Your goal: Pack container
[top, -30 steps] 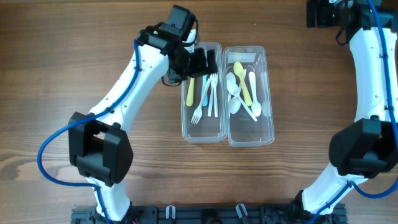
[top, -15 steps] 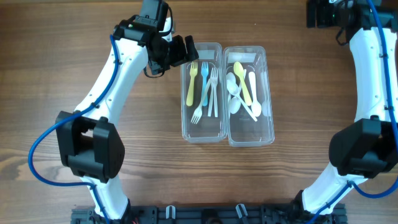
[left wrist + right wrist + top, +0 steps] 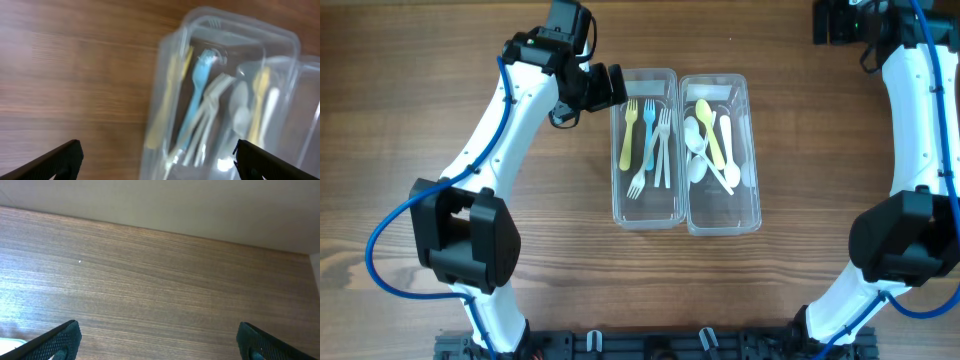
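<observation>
Two clear plastic containers stand side by side at the table's middle. The left container (image 3: pixel 646 212) holds a yellow fork (image 3: pixel 627 140), a blue fork (image 3: pixel 647 128) and white forks (image 3: pixel 662 150). The right container (image 3: pixel 723 222) holds a yellow spoon (image 3: pixel 711 130) and white spoons (image 3: pixel 698 150). My left gripper (image 3: pixel 605 86) is open and empty, just left of the left container's far end. In the left wrist view (image 3: pixel 157 165) the left container (image 3: pixel 165 90) and its forks fill the right half. My right gripper (image 3: pixel 830 22) is open and empty at the far right corner; its wrist view (image 3: pixel 160 340) shows bare table.
The wooden table (image 3: pixel 440 120) carries only the two containers. The right arm's base link (image 3: pixel 905 245) stands at the right, the left arm's base link (image 3: pixel 470 245) at the front left. A pale wall (image 3: pixel 160 200) bounds the table's far edge.
My left gripper has drawn back to the left from above the left container's far end and now sits beside it. The forks lie uncovered. The right arm has not moved.
</observation>
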Motion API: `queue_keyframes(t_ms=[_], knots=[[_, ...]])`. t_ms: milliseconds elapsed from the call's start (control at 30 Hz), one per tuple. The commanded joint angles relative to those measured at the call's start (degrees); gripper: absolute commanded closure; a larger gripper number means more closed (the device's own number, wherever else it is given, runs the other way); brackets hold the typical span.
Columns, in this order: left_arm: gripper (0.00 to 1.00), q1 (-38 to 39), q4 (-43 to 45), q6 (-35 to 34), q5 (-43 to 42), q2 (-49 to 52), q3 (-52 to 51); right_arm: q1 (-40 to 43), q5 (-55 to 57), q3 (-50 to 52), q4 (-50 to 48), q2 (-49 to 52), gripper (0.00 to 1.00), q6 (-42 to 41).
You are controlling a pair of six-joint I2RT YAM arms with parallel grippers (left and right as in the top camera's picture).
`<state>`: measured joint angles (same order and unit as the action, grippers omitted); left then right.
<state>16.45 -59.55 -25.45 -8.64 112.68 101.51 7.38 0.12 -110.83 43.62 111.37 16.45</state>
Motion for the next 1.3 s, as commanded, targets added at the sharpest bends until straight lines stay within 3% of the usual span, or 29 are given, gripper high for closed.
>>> queue_keyframes(t_ms=[0, 233, 433, 667, 833, 1133, 1267], knots=[[0.00, -3.08, 3.17, -0.26, 4.83, -0.90, -0.35, -0.39, 0.74, 0.26, -0.11, 0.07, 0.00, 0.48], [0.00, -11.76, 13.53, 13.00, 2.08, -8.31, -0.35, -0.39, 0.74, 0.26, -0.09, 0.07, 0.00, 0.46], [0.00, -16.26, 12.85, 16.55, 3.82, -23.19, -0.37, -0.39, 0.74, 0.26, -0.09, 0.07, 0.00, 0.50], [0.00, -14.93, 5.88, 22.47, 6.12, -39.41, -3.78, -0.39, 0.72, 0.26, -0.09, 0.07, 0.00, 0.48], [0.00, -14.69, 10.14, 22.03, 6.34, -53.07, -17.55, -0.39, 0.74, 0.26, -0.09, 0.07, 0.00, 0.48], [0.00, -14.69, 36.50, 21.97, 6.12, -79.32, -54.64, -0.39, 0.74, 0.26, -0.09, 0.07, 0.00, 0.48], [0.00, -14.69, 44.70, 18.14, 6.14, -86.77, -66.75, -0.39, 0.72, 0.26, -0.09, 0.07, 0.00, 0.46]])
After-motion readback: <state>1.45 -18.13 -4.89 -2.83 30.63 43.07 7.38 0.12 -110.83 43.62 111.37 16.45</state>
